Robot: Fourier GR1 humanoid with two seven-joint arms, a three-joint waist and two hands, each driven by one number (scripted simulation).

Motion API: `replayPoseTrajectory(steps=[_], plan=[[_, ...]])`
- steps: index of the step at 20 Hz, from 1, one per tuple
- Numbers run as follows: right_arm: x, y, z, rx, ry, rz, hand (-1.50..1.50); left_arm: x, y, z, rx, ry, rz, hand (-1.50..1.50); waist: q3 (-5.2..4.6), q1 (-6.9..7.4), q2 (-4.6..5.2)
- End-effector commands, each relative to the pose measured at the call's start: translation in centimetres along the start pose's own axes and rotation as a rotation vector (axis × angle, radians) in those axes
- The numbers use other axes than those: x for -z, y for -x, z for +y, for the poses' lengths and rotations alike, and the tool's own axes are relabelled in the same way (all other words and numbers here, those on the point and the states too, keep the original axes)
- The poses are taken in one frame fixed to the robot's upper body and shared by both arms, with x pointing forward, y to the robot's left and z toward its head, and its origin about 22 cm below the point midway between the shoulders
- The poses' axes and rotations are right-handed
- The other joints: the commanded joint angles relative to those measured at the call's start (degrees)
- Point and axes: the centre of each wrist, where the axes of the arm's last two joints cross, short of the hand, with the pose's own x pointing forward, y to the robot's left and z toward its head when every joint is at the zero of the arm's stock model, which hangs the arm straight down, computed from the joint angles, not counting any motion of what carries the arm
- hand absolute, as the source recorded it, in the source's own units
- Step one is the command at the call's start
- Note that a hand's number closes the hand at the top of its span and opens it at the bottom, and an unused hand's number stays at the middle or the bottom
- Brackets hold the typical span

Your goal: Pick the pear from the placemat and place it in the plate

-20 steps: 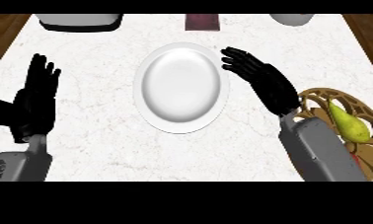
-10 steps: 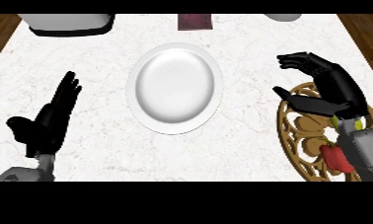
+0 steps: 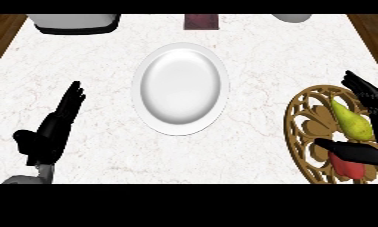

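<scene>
White marbled bench (image 3: 88, 61) seen from above, with brown wooden strips showing at its far left and far right corners. A white oval-looking plate (image 3: 180, 88) lies at the bench's centre. A round brown openwork placemat (image 3: 308, 123) lies at the right edge, partly cut off by the view. Along the far edge, from left to right: a grey-and-white object (image 3: 74, 22) near the far left corner, a dark maroon rectangular item (image 3: 201, 21) at the middle, and a pale rounded object (image 3: 294, 18) toward the far right corner.
</scene>
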Motion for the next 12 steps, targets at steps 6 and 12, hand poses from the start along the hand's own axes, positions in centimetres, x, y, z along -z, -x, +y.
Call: replayPoseTrajectory(steps=[6, 12], plan=[[-1.8, -3.1, -7.1, -0.361, -0.102, 0.168, -1.5, 1.2, -0.8, 0.5, -0.006, 0.012, 0.005, 0.0, -0.05, 0.33, 0.07], [0.2, -5.8, -8.3, -0.579, -0.286, 0.335, -1.5, 1.2, 0.4, -1.5, -0.015, 0.029, 0.01, 0.0, -0.12, 0.84, 0.27]])
